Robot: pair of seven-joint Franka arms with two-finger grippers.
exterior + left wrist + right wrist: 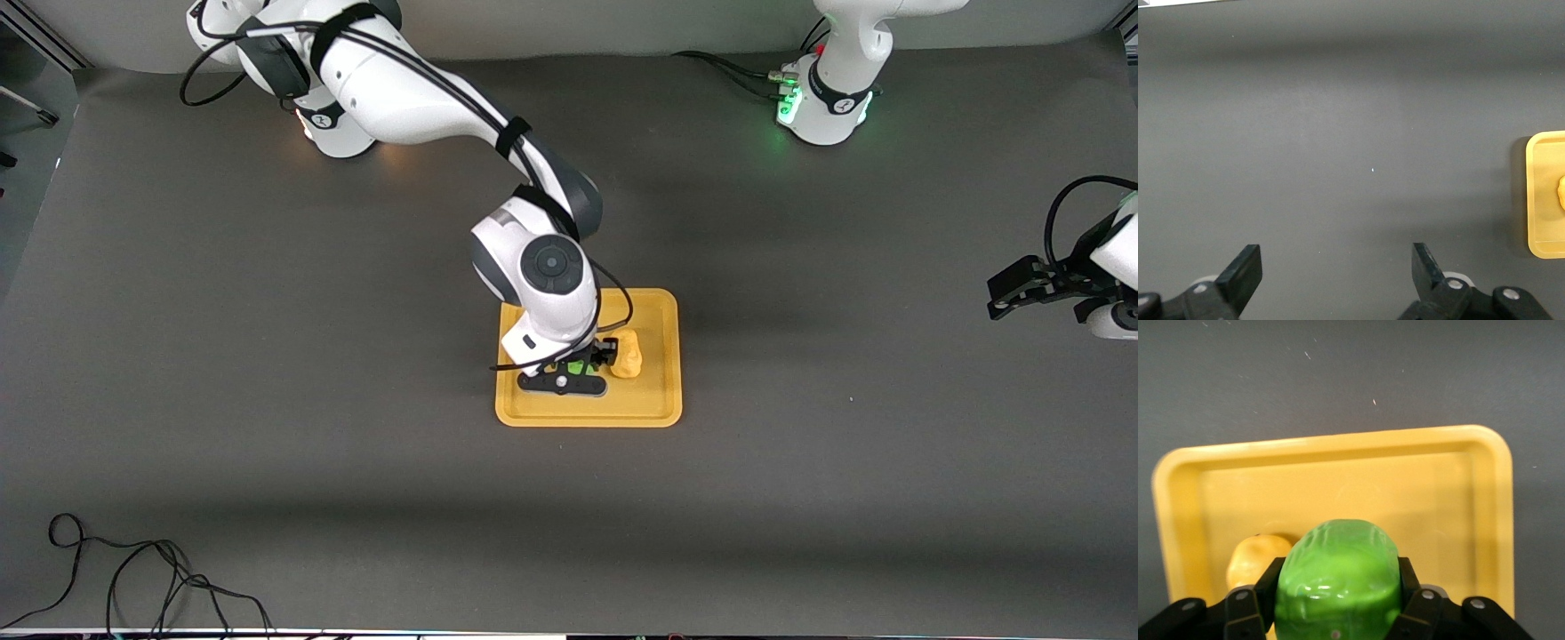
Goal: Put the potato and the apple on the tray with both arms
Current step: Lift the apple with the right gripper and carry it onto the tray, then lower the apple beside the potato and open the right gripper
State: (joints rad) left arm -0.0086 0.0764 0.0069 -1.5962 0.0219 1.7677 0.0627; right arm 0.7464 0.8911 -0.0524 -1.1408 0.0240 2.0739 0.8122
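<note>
The orange-yellow tray [658,404] lies mid-table. On it rests the yellow-tan potato [629,355], toward the left arm's end of the tray. My right gripper [576,366] hangs low over the tray beside the potato, shut on the bright green apple [1337,579], whose sides are pressed by both black fingers. The potato [1251,561] shows just past one finger, and the tray's rim [1331,443] frames the view. My left gripper [1337,267] stands open and holds nothing, off at the left arm's end of the table [1009,298], where that arm waits. The tray's edge [1538,200] shows in its view.
Dark grey cloth covers the table. A loose black cable [133,578] lies at the front edge toward the right arm's end. The two arm bases [822,111] stand along the table's edge farthest from the front camera.
</note>
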